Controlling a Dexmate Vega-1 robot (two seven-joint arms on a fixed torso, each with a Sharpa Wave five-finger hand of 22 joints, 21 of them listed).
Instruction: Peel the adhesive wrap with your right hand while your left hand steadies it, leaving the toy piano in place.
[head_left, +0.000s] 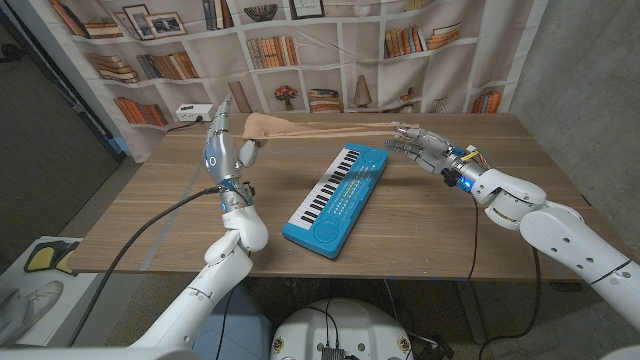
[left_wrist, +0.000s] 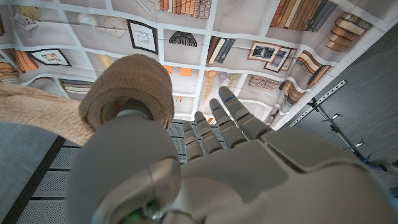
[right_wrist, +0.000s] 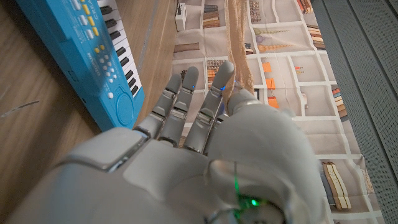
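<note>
A blue toy piano (head_left: 335, 200) lies slantwise on the wooden table (head_left: 430, 230), between my two arms. My left hand (head_left: 225, 143) is raised above the table's left part and holds a tan roll of adhesive wrap (head_left: 264, 125); in the left wrist view the roll (left_wrist: 127, 90) sits on the thumb side of my left hand (left_wrist: 211, 168). A peeled strip (head_left: 340, 128) runs taut from the roll over the piano's far end to my right hand (head_left: 420, 145). My right hand (right_wrist: 205, 143) pinches the strip (right_wrist: 238, 43) at its end, with the piano (right_wrist: 93, 43) beside it.
A bookshelf-print curtain (head_left: 330, 50) hangs behind the table. A white power strip (head_left: 190, 112) sits at the far left corner, and a black cable (head_left: 150, 225) trails off the left edge. Bare wood lies to the right of the piano.
</note>
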